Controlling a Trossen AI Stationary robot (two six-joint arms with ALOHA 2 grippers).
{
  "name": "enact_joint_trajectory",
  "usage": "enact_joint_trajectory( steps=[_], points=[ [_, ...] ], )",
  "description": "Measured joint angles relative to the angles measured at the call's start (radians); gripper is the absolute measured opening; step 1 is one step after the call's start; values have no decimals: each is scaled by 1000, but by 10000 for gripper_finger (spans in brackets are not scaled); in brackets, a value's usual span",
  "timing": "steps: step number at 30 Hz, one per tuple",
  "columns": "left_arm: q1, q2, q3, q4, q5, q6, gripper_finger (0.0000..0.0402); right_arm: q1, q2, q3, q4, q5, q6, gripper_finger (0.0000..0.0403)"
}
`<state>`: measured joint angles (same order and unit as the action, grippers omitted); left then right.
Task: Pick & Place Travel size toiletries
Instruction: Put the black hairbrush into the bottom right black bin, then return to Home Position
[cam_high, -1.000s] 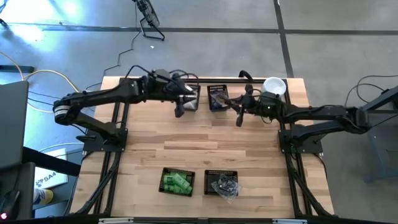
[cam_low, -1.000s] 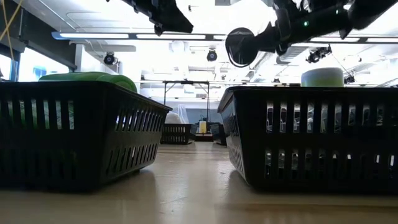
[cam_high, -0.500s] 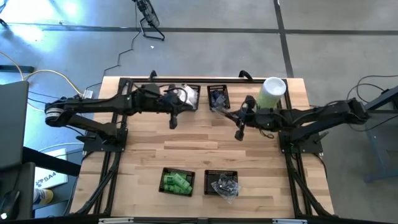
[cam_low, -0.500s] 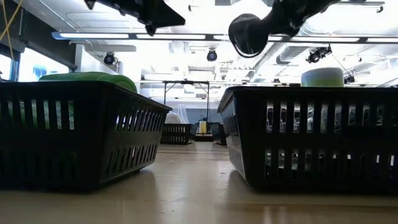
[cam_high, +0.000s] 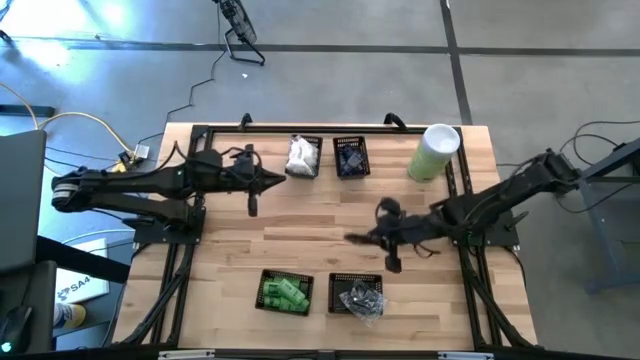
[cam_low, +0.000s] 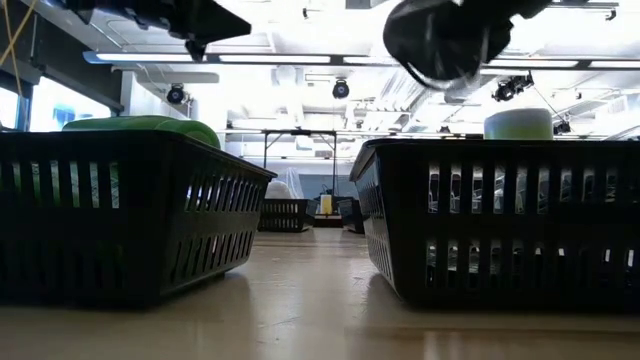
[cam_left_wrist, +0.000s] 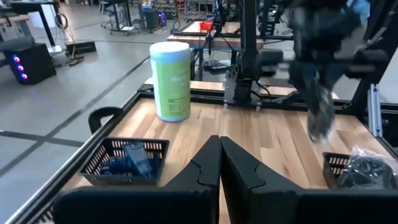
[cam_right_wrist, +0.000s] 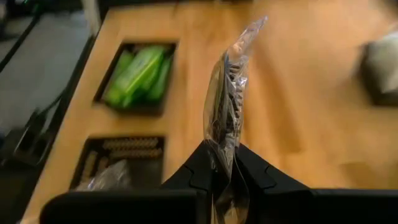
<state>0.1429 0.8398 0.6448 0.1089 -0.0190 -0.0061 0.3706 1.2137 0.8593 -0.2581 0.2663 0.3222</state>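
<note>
My right gripper (cam_high: 375, 237) hangs above the table's middle, just short of the near right basket (cam_high: 357, 296) of clear-wrapped bits. It is shut on a clear-wrapped packet (cam_right_wrist: 227, 93) with a dark piece inside. My left gripper (cam_left_wrist: 219, 142) is shut with nothing in it and points level from the left side (cam_high: 283, 176). It stands short of the far basket of white packets (cam_high: 303, 155). Next to that basket stands a basket of dark blue pieces (cam_high: 350, 157). Green tubes fill the near left basket (cam_high: 285, 292). My right gripper pinches the clear packet near one end (cam_right_wrist: 224, 142) between its two fingers, which slant down toward the table's near left. The packet stands edge-on and sticks out beyond the fingertips. It is lifted clear of the table.
A tall pale-green cylinder with a white lid (cam_high: 435, 150) stands at the far right. The two near baskets fill the low view's foreground (cam_low: 120, 210). Bare wood lies between the far and near rows of baskets.
My right gripper has swung from beside the far dark-blue basket toward the table's near edge and has tipped downward, ending close to the near right basket. My left gripper has drawn back from the white-packet basket toward the table's left and sunk a little.
</note>
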Motion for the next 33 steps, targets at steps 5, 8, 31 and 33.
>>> enact_joint_trajectory(
  steps=[5, 8, 31, 33],
  points=[
    [0, -25, -21, -7, -3, -3, 1, 33, 124, 0, 33, -157, 26, 25],
    [1, -25, -21, 0, -3, -2, 1, 53, 193, 0, 97, -272, 32, 25],
    [1, -25, -21, -4, 1, -29, 1, 101, 317, 0, 206, -265, 64, 133],
    [1, -25, -21, -6, 1, -29, 1, 101, 317, 0, 207, -265, 53, 150]
  ],
)
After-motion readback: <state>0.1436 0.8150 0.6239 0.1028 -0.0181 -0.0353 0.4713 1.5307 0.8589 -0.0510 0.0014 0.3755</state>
